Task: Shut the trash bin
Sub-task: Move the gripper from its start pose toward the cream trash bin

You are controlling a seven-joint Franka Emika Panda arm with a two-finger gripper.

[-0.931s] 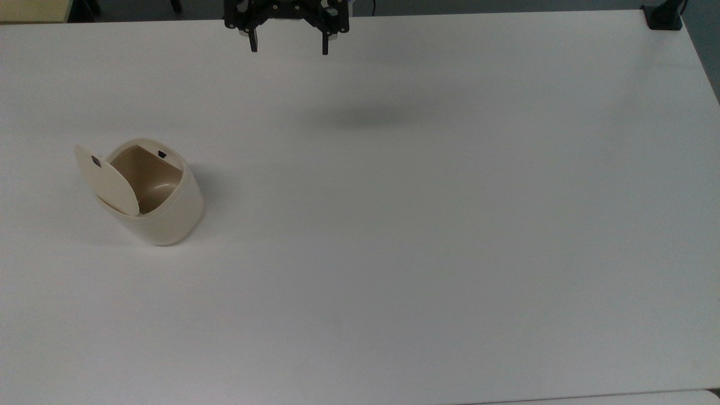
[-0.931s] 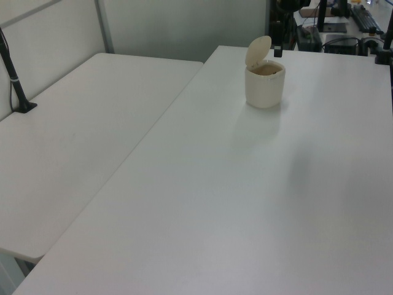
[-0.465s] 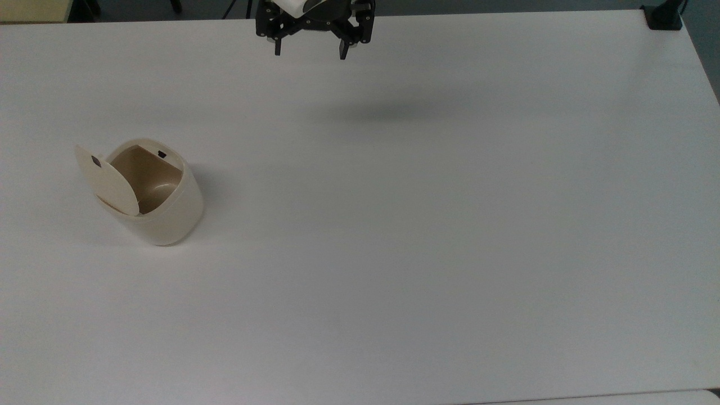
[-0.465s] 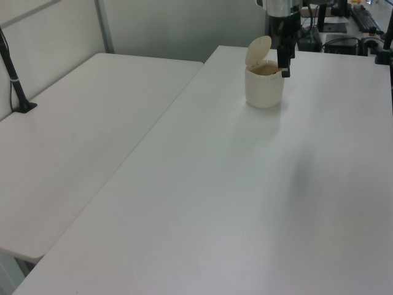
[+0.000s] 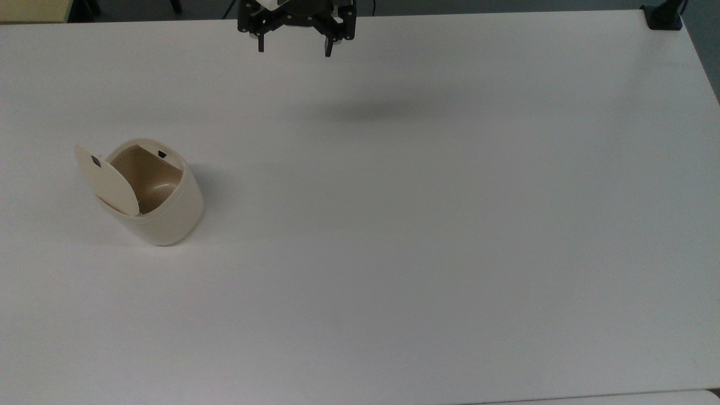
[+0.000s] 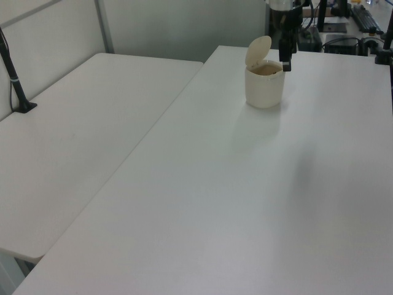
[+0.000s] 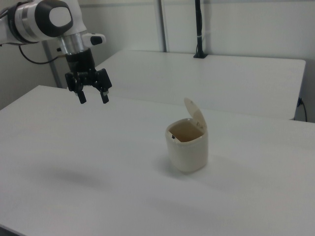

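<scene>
From the top view I have the hand (image 5: 293,49) up at the far edge of the white surface (image 5: 427,236), hanging above it with its two fingers spread wide and nothing between them. The trash bin (image 5: 163,211) stands well apart from it, toward the top view's left and lower in the picture. Its lid (image 5: 107,180) stands raised on the top view's left side of the rim, and the tan inside is open to me. I judge that the closing push has to come from the lid's outer face toward the top view's right, so I must bring the hand across and beyond the bin first.

In the left view the trash bin (image 6: 264,86) sits far back on the surface (image 6: 245,203), the lid (image 6: 257,50) tilted up on the left view's left. The hand (image 6: 286,58) appears just to the left view's right of the bin, though I read that as depth, not closeness. A second white table (image 6: 73,147) adjoins on the left view's left.

In the right view the hand (image 7: 92,98) hovers well clear of the surface (image 7: 98,167), fingers apart, with the trash bin (image 7: 187,145) off to the right view's right, its lid (image 7: 195,114) leaning back. Another table (image 7: 221,73) and plain wall panels stand behind.
</scene>
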